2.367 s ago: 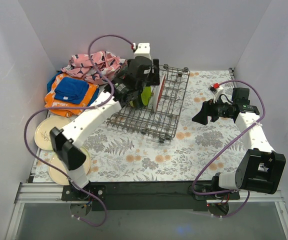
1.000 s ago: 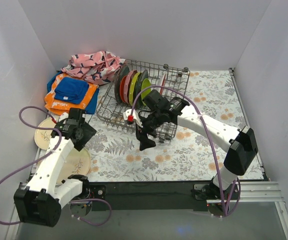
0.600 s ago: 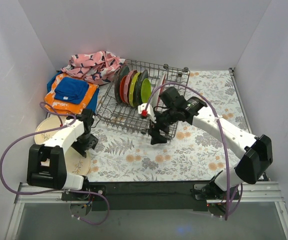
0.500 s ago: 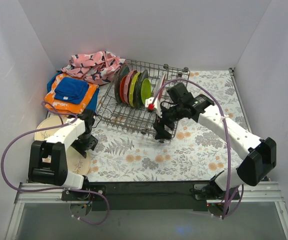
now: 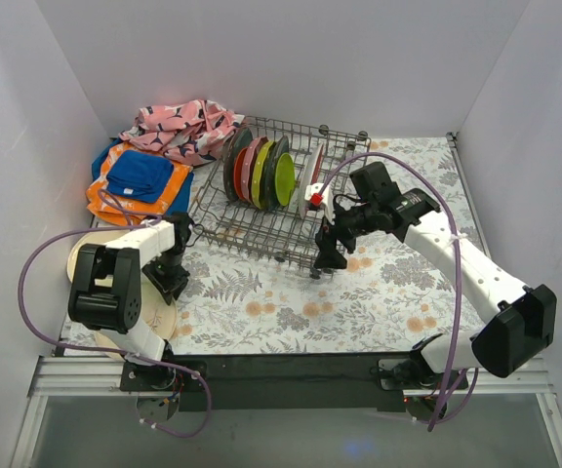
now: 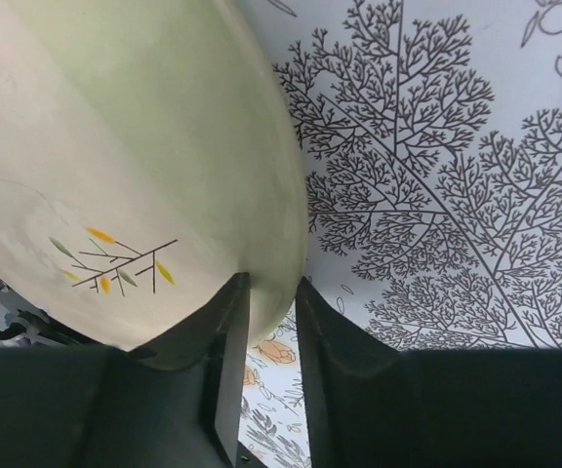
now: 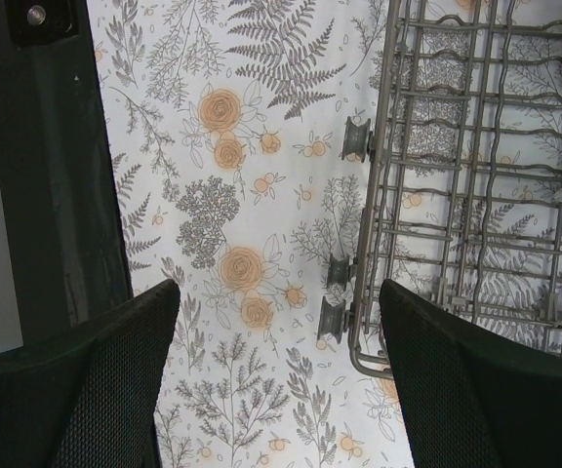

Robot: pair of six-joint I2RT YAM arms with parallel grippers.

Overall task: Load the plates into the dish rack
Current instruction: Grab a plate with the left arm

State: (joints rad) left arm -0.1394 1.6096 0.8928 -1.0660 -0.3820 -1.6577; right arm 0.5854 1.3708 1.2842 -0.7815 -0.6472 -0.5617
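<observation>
The dish rack [image 5: 261,219] holds several upright plates [image 5: 257,171] in its back left rows, and a red-rimmed plate [image 5: 309,182] stands further right. Two cream plates lie at the left edge: one [image 5: 82,255] behind the left arm, one [image 5: 158,318] under it. My left gripper [image 5: 172,282] is low on the table, shut on the rim of the cream sprig plate [image 6: 115,166], one finger on each side [image 6: 271,292]. My right gripper [image 5: 329,253] hangs open and empty [image 7: 276,380] over the rack's near right corner [image 7: 457,195].
Folded orange and blue cloths [image 5: 137,181] and a pink patterned cloth [image 5: 183,123] lie at the back left, beside the rack. White walls close in the floral table mat [image 5: 398,283] on three sides. The black base rail [image 7: 57,166] runs along the near edge.
My left arm has folded in and its gripper has come down onto the near cream plate's rim. My right gripper has drawn back right, to the rack's near right corner.
</observation>
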